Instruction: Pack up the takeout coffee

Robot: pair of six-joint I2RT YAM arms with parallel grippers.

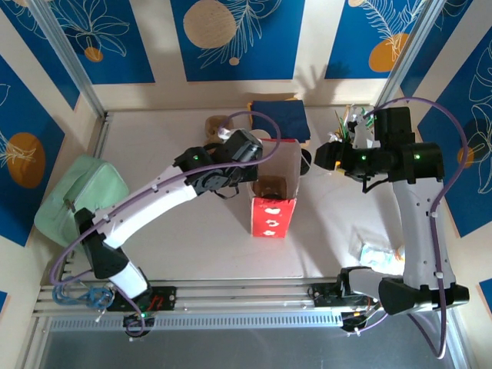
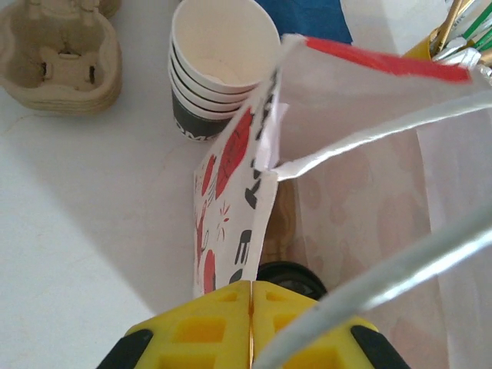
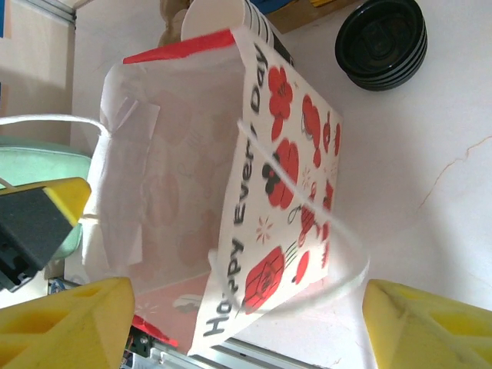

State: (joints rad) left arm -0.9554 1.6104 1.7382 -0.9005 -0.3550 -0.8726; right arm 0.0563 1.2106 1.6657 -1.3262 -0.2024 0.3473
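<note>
**YAM pair: hardware look**

Both the left arm (image 1: 146, 204) and the right arm (image 1: 415, 223) have white link shells and black joint housings. Green LEDs (image 1: 196, 157) are lit on the black wrist sections. One purple cable (image 1: 254, 113) per arm runs outside the shells. In the top view the black base blocks (image 1: 407, 296) are at 7 and 5 o'clock. The left end effector (image 2: 251, 307) has yellow moulded fingers with square recesses and black shoulders. The right end effector (image 3: 246, 315) has the same yellow fingers.

The small paper takeout coffee cup (image 2: 290, 275) sits lid-up inside the red-and-white flowered paper bag (image 2: 231, 177) — just its round black plastic lid shows, at six o'clock in the left wrist view, sides hidden.
</note>
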